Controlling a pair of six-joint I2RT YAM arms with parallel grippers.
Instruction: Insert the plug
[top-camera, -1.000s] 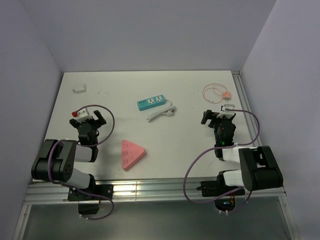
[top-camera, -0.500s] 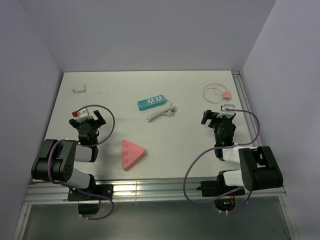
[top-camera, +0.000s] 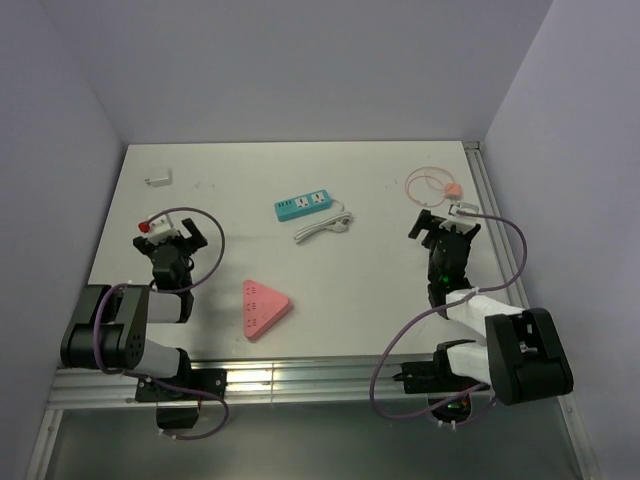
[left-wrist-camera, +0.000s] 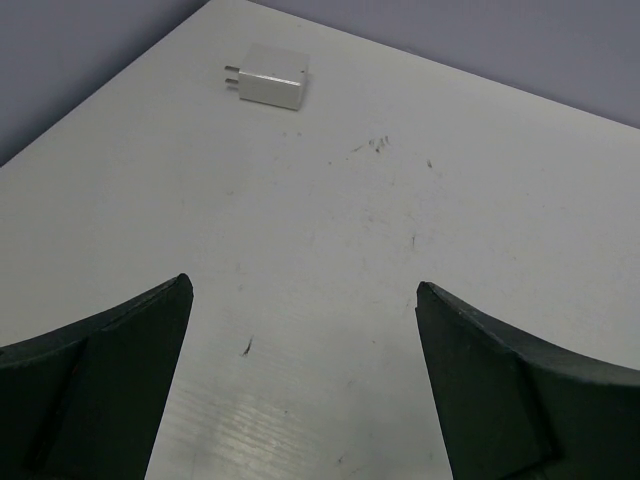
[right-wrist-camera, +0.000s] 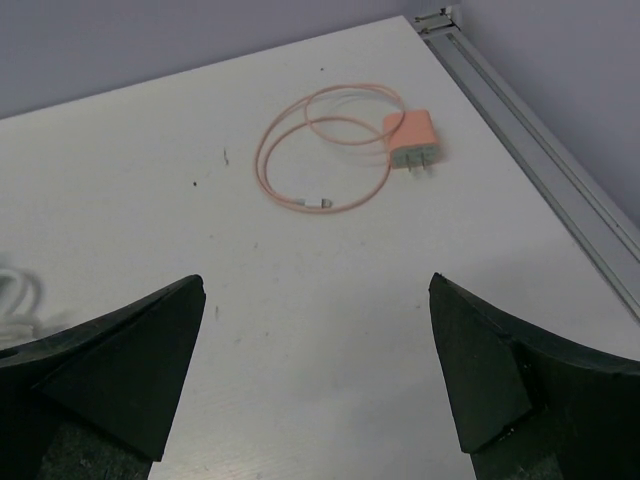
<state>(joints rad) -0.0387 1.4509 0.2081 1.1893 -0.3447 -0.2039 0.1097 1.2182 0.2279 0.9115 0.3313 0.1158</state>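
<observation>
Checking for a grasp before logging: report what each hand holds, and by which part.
Nothing is held. The left hand and right hand both stand open and empty; the white charger and orange charger lie untouched ahead.

Both arms are the same build. The left arm (top-camera: 112, 325) and right arm (top-camera: 520, 350) have chunky black joint housings with rounded white-grey link sections in between. A purple cable (top-camera: 220, 240) loops off each one. The left hand (top-camera: 172, 240) and right hand (top-camera: 445, 228) are black with small white bits on top, and the left one has a little red cap (top-camera: 148, 228). Up close the fingers (left-wrist-camera: 90, 380) are plain matte black wedges, broad at the base and tapering to a point.
</observation>
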